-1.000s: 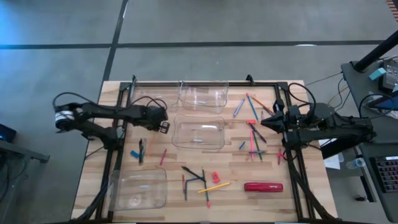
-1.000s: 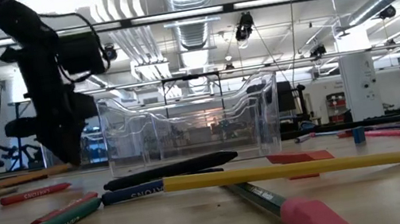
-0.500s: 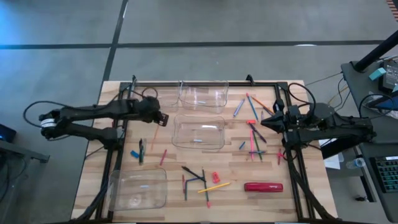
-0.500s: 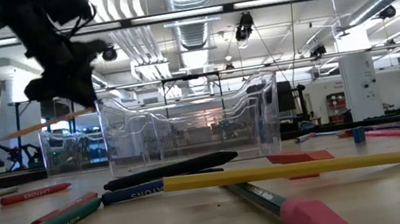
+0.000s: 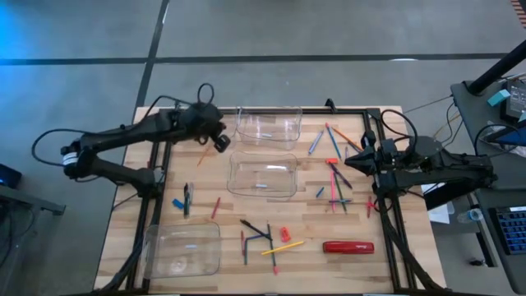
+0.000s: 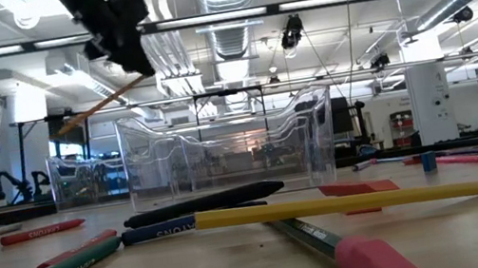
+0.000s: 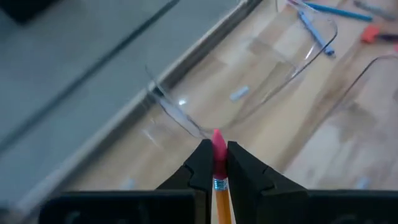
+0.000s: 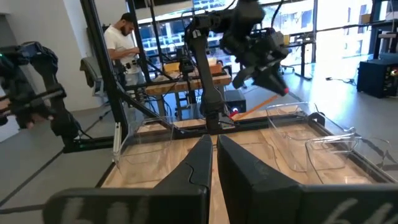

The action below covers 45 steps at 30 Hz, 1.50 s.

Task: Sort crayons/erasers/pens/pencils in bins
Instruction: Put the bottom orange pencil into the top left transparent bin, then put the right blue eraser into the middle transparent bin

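Because the orange pencil point(image 5: 202, 154) belongs in a bin, the left gripper point(image 5: 215, 138) pinches it near its pink eraser end, lifted just beside the far bin point(image 5: 268, 127). Away from that bin, the right gripper point(image 5: 359, 158) waits pressed shut and empty above the loose sticks.

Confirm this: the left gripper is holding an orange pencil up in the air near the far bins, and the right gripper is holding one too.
Only the second part is wrong. The left gripper does hold the orange pencil aloft by the far bins, but the right gripper is shut on nothing, as the right wrist view shows.
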{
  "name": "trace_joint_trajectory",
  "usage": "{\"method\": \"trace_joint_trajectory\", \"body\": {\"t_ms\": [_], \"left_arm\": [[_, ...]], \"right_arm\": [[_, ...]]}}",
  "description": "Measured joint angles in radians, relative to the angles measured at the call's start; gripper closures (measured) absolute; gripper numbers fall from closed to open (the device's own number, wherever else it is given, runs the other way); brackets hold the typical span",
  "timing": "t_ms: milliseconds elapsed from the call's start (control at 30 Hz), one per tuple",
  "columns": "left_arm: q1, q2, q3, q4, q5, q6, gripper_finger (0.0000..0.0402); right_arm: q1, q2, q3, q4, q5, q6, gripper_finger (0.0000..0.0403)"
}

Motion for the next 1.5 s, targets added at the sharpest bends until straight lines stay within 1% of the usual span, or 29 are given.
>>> {"method": "trace_joint_trajectory", "body": {"t_ms": [267,400,500,833,1167,1267,1433,1500], "left_arm": [[0.072,0.17,0.139,-0.009,-0.119,0.325,0.0389],[0.12,0.236,0.16,-0.013,-0.165,0.438,0.0389],[0.155,0.277,0.162,-0.014,-0.171,0.507,0.0389],[0.229,0.417,0.162,-0.013,-0.171,0.641,0.0389],[0.251,0.524,0.162,0.021,-0.172,0.678,0.0386],[0.251,0.538,0.162,0.029,-0.174,0.68,0.0363],[0.252,0.525,0.162,0.028,-0.207,0.692,0.0298],[0.252,0.506,0.17,0.023,-0.24,0.697,0.0272]], "right_arm": [[0.0,0.0,0.0,0.0,0.0,-0.002,0.0385],[0.0,0.0,0.0,-0.002,0.0,-0.006,0.0385],[0.0,0.0,0.0,-0.004,0.0,-0.008,0.0385],[0.0,0.0,0.0,-0.004,0.001,-0.026,0.0385],[0.0,0.001,0.0,-0.005,0.001,-0.026,0.0385],[0.0,0.001,0.0,-0.005,0.001,-0.028,0.0385],[0.0,0.001,0.0,-0.004,0.001,-0.045,0.0385],[0.0,0.001,0.0,-0.004,0.001,-0.045,0.0385]]}}
